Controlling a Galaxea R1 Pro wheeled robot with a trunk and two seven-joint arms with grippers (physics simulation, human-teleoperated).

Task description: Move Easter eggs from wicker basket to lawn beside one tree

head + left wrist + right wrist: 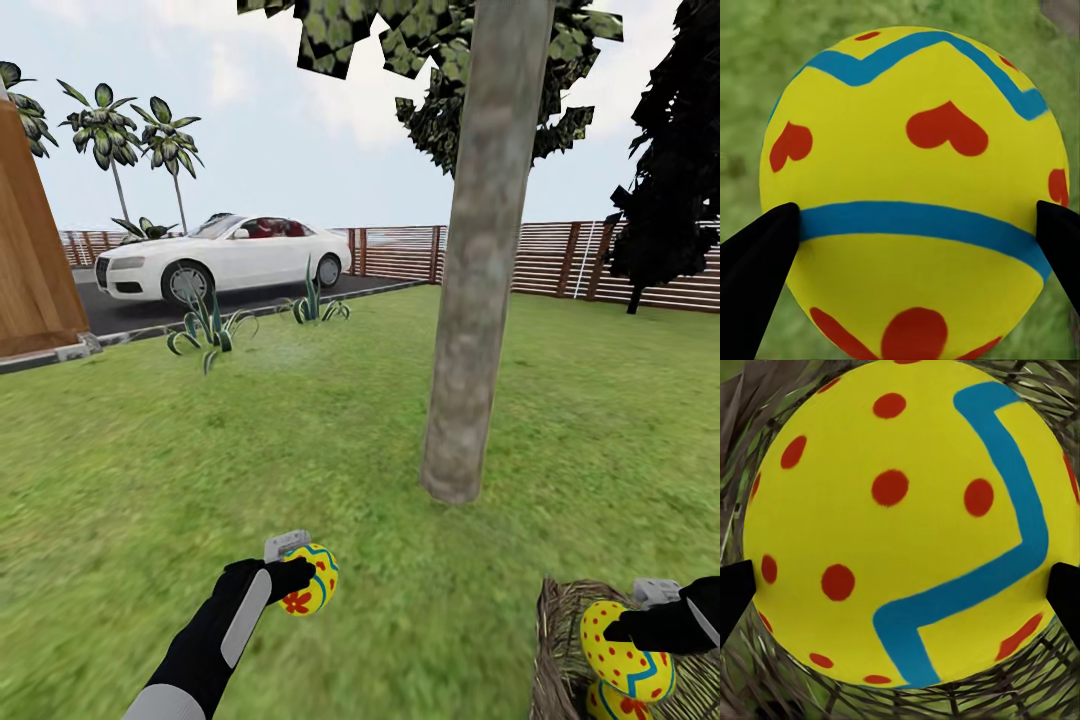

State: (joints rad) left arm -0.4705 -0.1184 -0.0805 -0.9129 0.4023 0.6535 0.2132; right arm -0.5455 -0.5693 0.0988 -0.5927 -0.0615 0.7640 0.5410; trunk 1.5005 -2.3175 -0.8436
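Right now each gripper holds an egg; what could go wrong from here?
1. The left gripper pinches its flower egg only at the sides, above the lawn; it may slip out and roll.
2. The right gripper holds the dotted egg over the wicker basket; if dropped, it falls back onto the third egg.
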